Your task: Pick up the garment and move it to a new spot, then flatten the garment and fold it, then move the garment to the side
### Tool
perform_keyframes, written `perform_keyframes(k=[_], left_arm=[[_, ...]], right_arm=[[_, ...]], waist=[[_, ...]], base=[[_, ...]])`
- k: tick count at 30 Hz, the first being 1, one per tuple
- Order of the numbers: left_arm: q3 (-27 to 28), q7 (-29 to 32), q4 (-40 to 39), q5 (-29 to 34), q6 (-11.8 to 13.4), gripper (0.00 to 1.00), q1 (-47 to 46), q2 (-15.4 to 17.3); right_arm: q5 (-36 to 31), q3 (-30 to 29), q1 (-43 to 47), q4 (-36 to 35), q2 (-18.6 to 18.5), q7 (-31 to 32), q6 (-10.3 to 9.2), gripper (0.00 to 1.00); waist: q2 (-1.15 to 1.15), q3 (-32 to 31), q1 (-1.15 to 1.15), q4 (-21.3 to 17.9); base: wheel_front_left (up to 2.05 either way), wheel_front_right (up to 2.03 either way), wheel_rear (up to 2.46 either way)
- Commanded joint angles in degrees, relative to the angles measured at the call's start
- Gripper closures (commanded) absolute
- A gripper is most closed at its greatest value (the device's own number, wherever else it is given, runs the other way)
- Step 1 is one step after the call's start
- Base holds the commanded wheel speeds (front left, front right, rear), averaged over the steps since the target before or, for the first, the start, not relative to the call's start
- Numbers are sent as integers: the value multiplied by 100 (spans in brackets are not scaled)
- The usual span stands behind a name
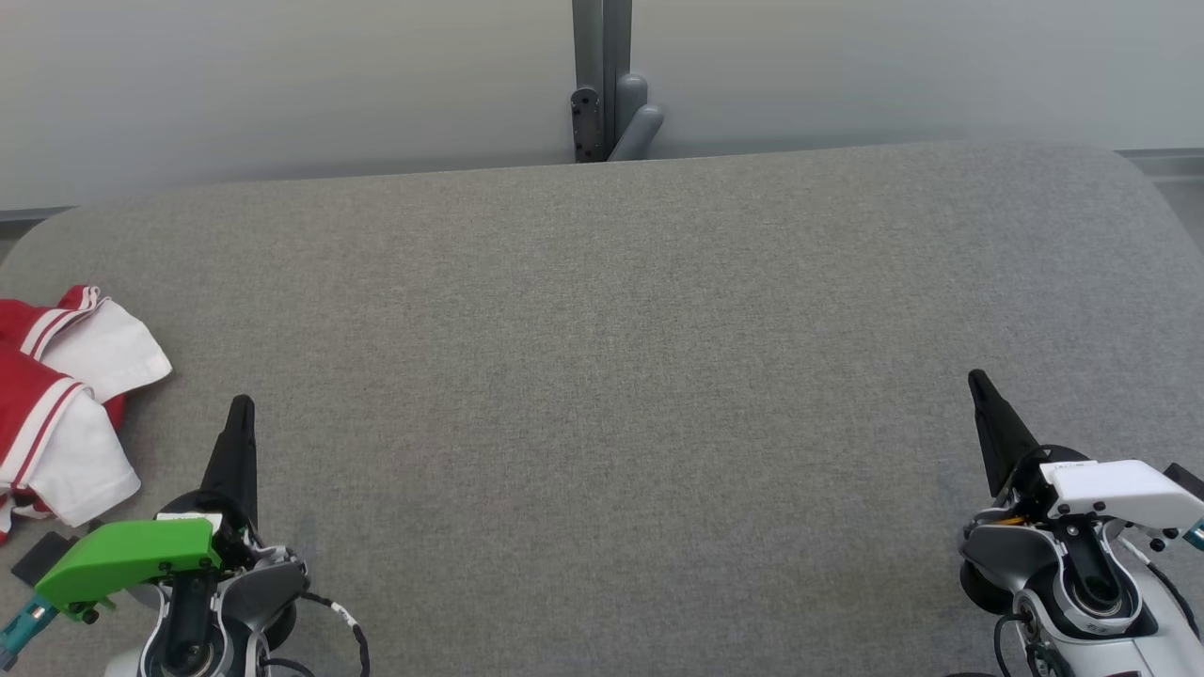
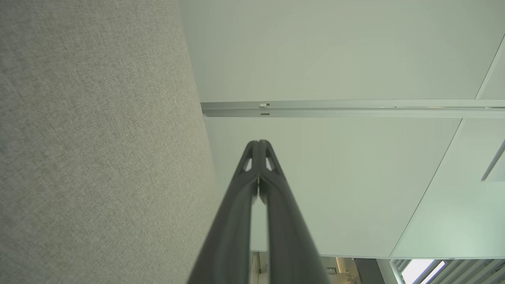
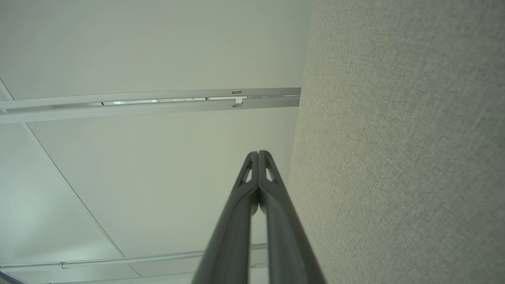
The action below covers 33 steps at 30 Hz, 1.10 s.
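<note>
The garment, red and white with striped trim, lies crumpled at the far left edge of the grey table, partly cut off by the head view's border. My left gripper rests at the lower left, just right of the garment and apart from it, shut with nothing in it. At the lower right my right gripper is shut and empty too, far from the cloth. In the left wrist view the left gripper has its tips pressed together. The right wrist view shows the right gripper closed the same way.
A grey post with a bracket stands behind the table's far edge against a pale wall. Both wrist views look past the table's fabric surface toward pale panels and a metal rail.
</note>
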Motion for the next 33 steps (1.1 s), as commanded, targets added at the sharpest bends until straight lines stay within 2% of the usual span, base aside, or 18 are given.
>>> perform_keyframes(k=[1, 33], left_arm=[[5, 8, -8, 0, 15, 100, -45, 34], [4, 7, -13, -1, 16, 100, -44, 34]], right_arm=[[37, 7, 56, -23, -29, -27, 2, 100], [330, 335, 64, -97, -269, -272, 2, 100]], waist=[[0, 0, 0, 0], [0, 2, 0, 1]], base=[[0, 0, 0], [0, 0, 0]])
